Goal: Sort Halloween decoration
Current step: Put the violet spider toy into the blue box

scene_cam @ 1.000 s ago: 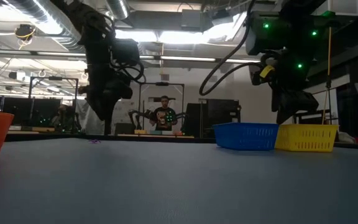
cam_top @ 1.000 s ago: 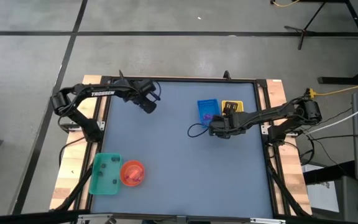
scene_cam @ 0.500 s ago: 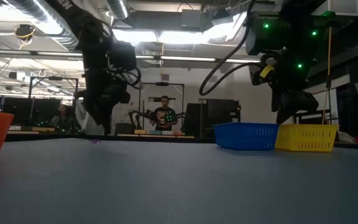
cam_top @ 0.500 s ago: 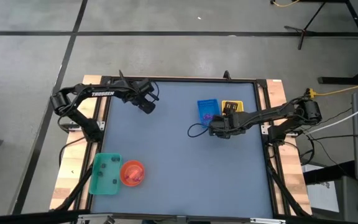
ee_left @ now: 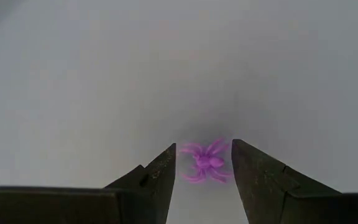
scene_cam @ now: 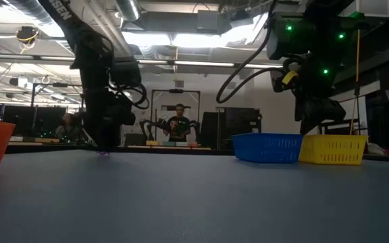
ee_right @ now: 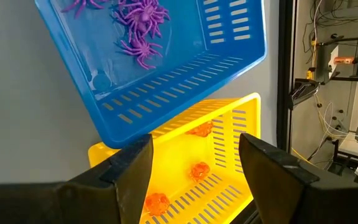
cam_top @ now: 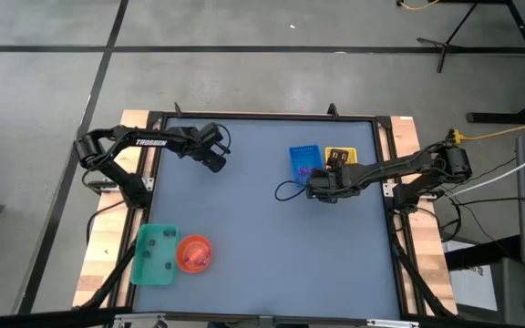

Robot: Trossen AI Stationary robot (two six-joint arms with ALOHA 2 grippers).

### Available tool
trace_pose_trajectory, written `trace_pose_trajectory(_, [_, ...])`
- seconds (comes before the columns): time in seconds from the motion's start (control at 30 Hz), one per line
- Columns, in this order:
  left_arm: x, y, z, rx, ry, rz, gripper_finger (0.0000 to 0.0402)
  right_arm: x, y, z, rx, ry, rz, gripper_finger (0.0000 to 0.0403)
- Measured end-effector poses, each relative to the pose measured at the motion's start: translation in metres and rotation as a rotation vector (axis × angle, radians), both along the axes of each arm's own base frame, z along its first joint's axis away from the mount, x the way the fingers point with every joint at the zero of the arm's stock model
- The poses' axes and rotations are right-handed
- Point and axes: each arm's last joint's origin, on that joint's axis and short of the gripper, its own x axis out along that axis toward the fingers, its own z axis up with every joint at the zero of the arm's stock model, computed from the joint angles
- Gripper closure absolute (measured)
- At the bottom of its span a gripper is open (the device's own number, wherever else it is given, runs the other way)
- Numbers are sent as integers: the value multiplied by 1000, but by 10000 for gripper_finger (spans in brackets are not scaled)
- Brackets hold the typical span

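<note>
Left tool has dropped to the bench — fingers spread around a purple spider.
Right tool, spread wide, hovers over the yellow tray; its orange pieces look blurred.

L arm down at far table edge, R arm above blue tray, yellow tray.

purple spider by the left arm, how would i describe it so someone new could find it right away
Start at the blue-grey table and go to its far left part, where the left gripper hangs low with open jaws. A tiny purple spider lies on the bare table between them. Unlike the other purple spiders, which sit in the blue tray, it lies alone outside any tray.
</note>
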Motion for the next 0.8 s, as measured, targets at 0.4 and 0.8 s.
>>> trace_pose_trajectory(0.4, [-1, -1, -3, -2, -13, -3, 260, 0, 0, 0, 0, 0, 0, 164])
trace_pose_trajectory(0.8, [-8, -6, -13, -10, -4, -2, 260, 0, 0, 0, 0, -1, 0, 164])
